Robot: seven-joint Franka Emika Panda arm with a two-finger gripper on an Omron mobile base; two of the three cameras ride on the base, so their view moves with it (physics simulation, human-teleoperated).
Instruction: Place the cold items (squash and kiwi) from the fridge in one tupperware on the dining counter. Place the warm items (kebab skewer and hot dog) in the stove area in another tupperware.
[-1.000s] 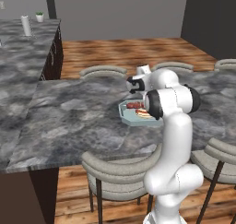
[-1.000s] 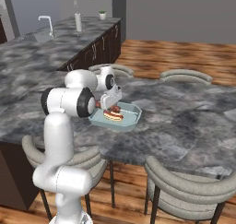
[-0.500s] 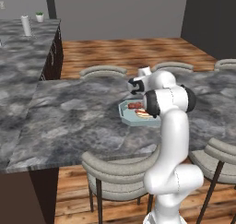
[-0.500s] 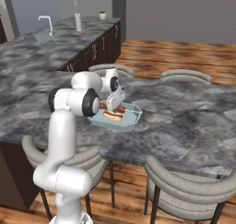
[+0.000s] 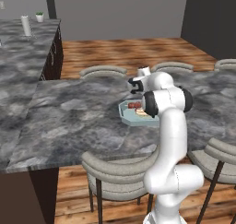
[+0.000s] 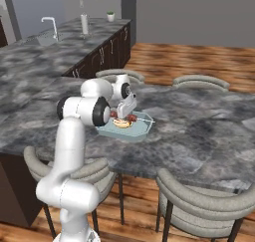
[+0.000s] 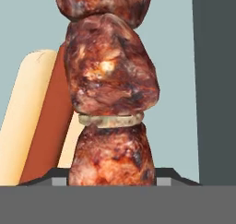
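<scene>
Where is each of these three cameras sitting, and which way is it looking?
Left base view: behind the arm's left, looking forward and down at the tupperware on the counter; the arm rises at lower right.
Right base view: behind the arm's right, same counter, tupperware and chairs; the arm rises at lower left.
Hand view: on the hand, looking along the gripper at the kebab skewer and hot dog.

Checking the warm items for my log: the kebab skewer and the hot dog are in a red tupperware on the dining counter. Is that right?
Not quite: the tupperware is pale blue, not red, as the right base view shows. The rest holds: the kebab skewer and the hot dog lie in it on the dining counter.
</scene>
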